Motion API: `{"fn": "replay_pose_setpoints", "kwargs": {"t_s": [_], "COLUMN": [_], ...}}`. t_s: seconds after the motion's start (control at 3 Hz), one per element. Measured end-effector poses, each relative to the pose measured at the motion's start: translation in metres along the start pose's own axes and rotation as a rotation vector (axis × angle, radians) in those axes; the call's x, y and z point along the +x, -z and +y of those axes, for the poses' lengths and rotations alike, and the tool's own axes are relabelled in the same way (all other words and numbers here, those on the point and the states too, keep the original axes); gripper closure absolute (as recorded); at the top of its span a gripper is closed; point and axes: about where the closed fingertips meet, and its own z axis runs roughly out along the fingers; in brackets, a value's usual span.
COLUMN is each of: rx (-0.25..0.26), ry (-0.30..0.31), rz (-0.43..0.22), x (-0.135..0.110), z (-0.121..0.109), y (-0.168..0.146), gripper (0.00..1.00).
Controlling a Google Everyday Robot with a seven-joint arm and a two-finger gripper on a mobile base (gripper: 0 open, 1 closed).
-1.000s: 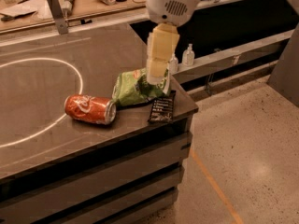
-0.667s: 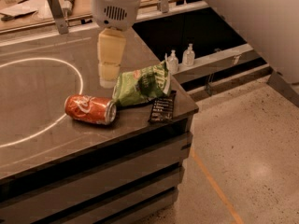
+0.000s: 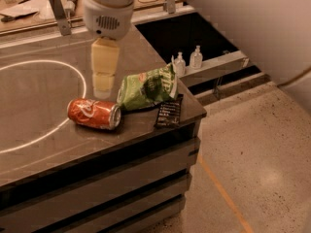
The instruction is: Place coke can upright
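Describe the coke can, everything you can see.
The can is a red-orange metal cylinder with white script and a silver end facing right. It lies on its side on the dark counter, with its left end by the white circle line. The green bag sits close to its right end; whether they touch can't be told. The gripper hangs just behind and above it, not gripping it.

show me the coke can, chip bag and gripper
coke can (image 3: pixel 94 114): camera view, middle of its red side
green chip bag (image 3: pixel 146 87): camera view, centre of its front
gripper (image 3: pixel 102 89): camera view, lower tip, close above the can
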Motion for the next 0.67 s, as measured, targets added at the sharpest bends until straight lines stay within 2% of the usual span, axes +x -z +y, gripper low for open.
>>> {"fn": "replay_pose_setpoints", "kwargs": {"t_s": [0.33,0.67], "rx": [-0.094,-0.158], "ry": [0.0,-0.027], "rz": [0.044,0.079], "x": [-0.028,-0.049], "z": [0.01,0.02], "y": [-0.047,-0.079], "gripper": [0.0,0.0]}}
